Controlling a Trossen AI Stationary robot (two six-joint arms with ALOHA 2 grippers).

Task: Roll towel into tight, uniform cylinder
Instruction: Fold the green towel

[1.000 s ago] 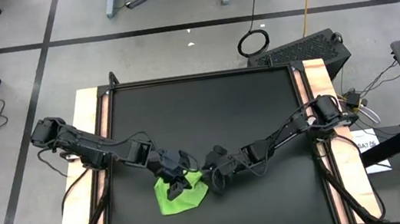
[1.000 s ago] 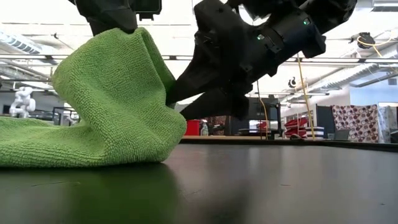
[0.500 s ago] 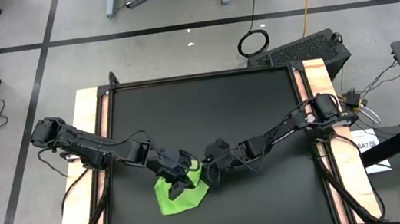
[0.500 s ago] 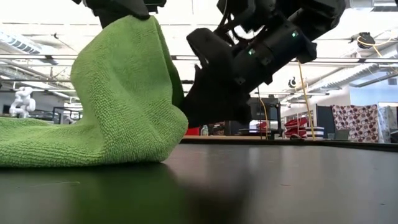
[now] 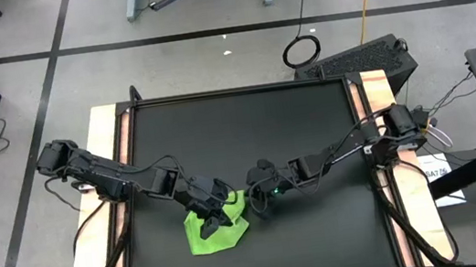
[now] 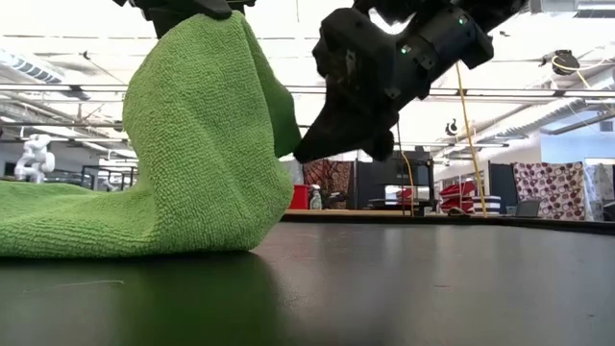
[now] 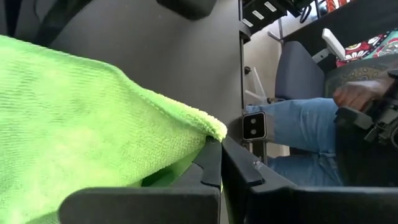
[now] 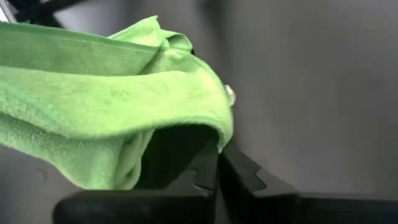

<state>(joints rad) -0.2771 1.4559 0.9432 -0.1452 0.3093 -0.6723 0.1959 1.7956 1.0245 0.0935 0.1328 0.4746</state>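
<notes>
Your towel [image 5: 215, 226] sits near the front edge of the table [image 5: 247, 132], left of centre. Part of it lies flat on the black top, while one edge is hoisted into a tall fold, as the low view shows [image 6: 207, 144]. That raised flap is what you need: lifted cloth can be turned over the flat part to start the roll.

The left gripper [image 5: 214, 209] is clamped tight on the top of the flap. In its wrist view the fingers [image 7: 211, 163] meet with the green hem pinched between them. It holds the fold high so the cloth hangs free instead of dragging.

The right gripper [image 5: 257, 199] is just to the right of the towel, also closed. Its wrist view shows the fingers [image 8: 208, 167] shut on the towel's edge, with cloth draped over them. In the low view it [image 6: 312, 149] meets the fold's right side, off the table. Two pinches along one edge should keep that edge straight, which a uniform cylinder depends on.

Beyond the table, the left wrist view shows a seated person [image 7: 298, 127], well clear of the arms.
</notes>
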